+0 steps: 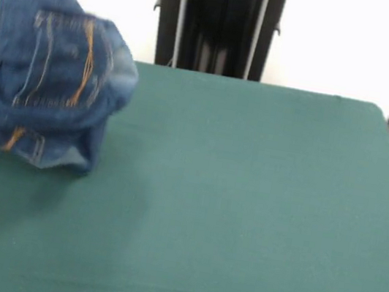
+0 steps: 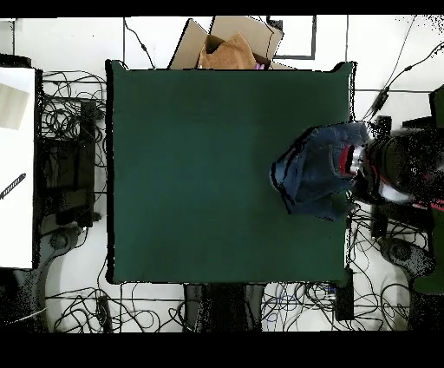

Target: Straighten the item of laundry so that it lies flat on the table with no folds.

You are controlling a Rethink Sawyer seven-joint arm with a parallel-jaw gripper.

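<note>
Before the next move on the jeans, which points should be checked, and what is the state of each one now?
1. Small blue denim jeans lie flat with no folds: not ok, they are bunched in a lump.
2. Jeans are fully on the dark green felt-covered table: not ok, they are at its edge, and the overhead view shows part of them past it.
3. Robot hand is away from the jeans: not ok, it reaches to them in the overhead view.
4. Robot hand is ready: cannot tell, though the overhead view shows it.
5. Black robot pedestal is free of cloth: ok.
</note>
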